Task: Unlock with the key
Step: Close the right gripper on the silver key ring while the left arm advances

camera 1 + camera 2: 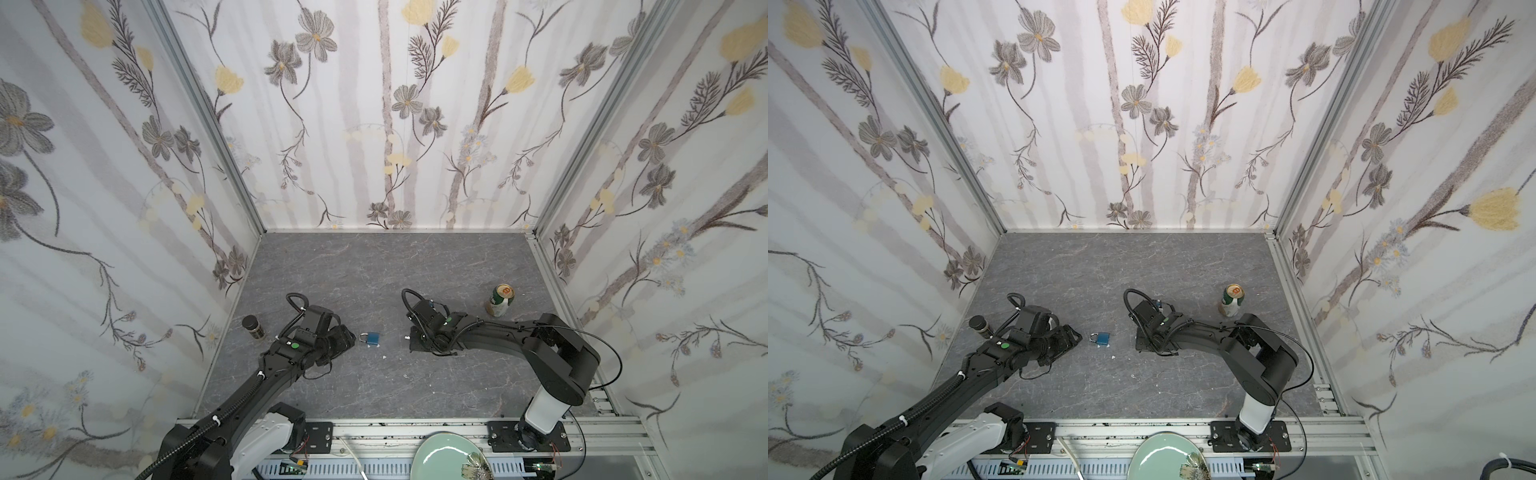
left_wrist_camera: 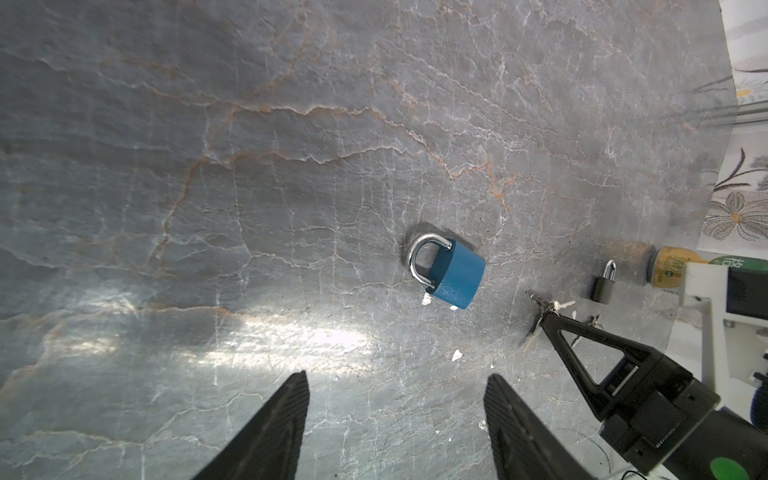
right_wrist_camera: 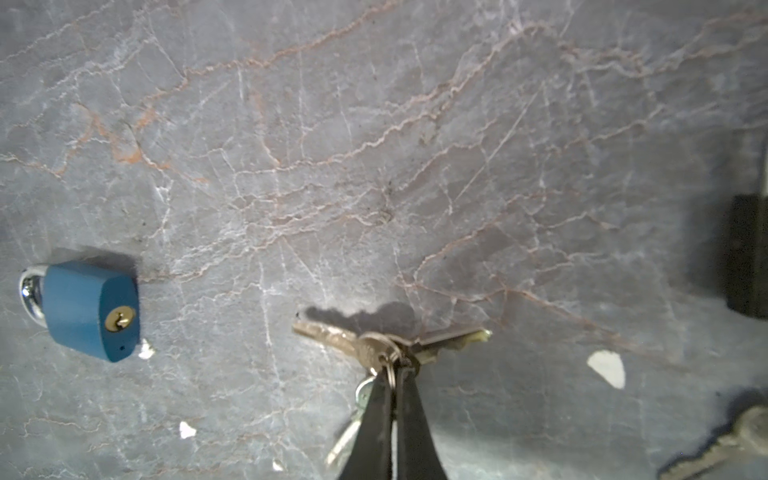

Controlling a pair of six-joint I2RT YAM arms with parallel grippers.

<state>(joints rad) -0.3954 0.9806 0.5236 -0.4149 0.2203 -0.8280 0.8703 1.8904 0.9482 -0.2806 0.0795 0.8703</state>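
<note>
A blue padlock [image 1: 370, 338] [image 1: 1101, 338] with a silver shackle lies flat on the grey marble table between both grippers. In the right wrist view, the blue padlock [image 3: 83, 309] shows its brass keyhole [image 3: 120, 319]. My right gripper [image 3: 392, 370] [image 1: 409, 338] is shut on the ring of a key bunch [image 3: 374, 345], whose keys splay out on the table. The key bunch [image 2: 540, 305] also shows in the left wrist view, a short way from the blue padlock [image 2: 455, 274]. My left gripper [image 2: 397, 376] [image 1: 349, 338] is open and empty, close beside the lock's shackle side.
A small black padlock [image 2: 603, 286] [image 3: 748, 257] lies beyond the keys, with a second key bunch [image 3: 723, 449] near it. A green and gold can [image 1: 500, 300] stands at the back right. A dark jar [image 1: 253, 327] stands by the left wall. A pale green plate [image 1: 449, 457] rests on the front rail.
</note>
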